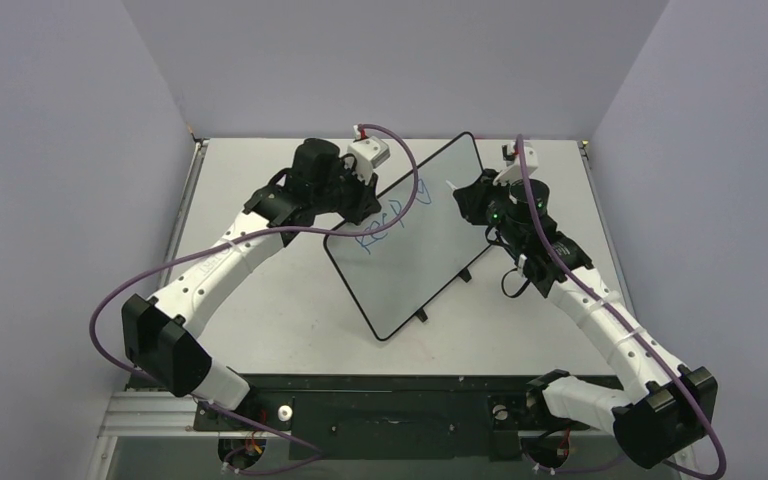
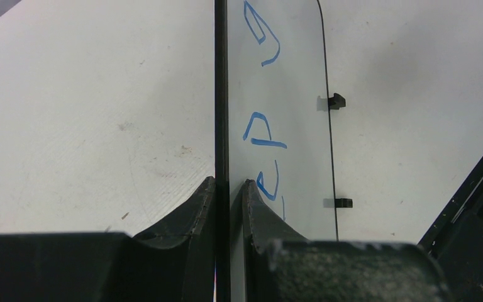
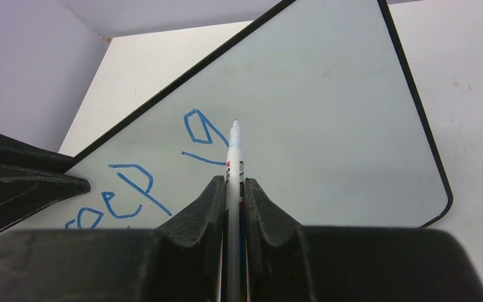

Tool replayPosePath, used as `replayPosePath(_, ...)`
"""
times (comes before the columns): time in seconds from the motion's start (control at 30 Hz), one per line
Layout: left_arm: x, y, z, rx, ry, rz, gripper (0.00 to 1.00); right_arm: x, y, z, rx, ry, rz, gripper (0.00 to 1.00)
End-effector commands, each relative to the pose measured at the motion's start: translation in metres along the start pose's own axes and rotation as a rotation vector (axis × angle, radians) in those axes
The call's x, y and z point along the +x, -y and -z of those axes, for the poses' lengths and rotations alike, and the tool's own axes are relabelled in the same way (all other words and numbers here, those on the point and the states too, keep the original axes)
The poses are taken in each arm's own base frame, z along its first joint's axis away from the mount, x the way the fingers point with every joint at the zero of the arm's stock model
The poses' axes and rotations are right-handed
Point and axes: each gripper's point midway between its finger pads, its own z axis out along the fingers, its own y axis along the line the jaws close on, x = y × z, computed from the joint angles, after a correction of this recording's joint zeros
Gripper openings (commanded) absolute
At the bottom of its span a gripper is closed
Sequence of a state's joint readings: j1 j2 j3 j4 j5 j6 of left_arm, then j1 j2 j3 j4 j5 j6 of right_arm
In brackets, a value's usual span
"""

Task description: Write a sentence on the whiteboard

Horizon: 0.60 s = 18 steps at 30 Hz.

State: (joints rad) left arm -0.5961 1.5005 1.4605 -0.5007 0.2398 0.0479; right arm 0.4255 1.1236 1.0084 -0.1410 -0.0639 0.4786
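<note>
On whiteboard [image 1: 440, 262]: two clip feet [image 2: 337, 100], one blue sentence [image 3: 139, 185]; one marker [image 3: 234, 157]

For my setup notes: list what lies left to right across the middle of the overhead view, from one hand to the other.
Left hand, clamped on the whiteboard edge → blue writing → marker → right hand, gripping that marker.
</note>
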Motion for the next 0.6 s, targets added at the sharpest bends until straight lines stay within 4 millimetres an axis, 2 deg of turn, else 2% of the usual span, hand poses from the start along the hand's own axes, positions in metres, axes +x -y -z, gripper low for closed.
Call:
replayPosePath(0.0,0.007,-0.013,-0.008,-0.044,-0.041,-0.089,0.0,-0.018,-0.012,-0.001,-0.068,0.067,-0.007,0.0)
replayPosePath(0.23,0.008,-0.012,-0.009,-0.036,-0.047,-0.086,0.0,-0.015,-0.014,-0.011,-0.082,0.052,-0.017,0.0)
replayPosePath(0.57,0.008,-0.011,-0.007,-0.035,-0.044,-0.089,0.0,-0.017,-0.018,-0.034,-0.086,0.033,-0.043,0.0)
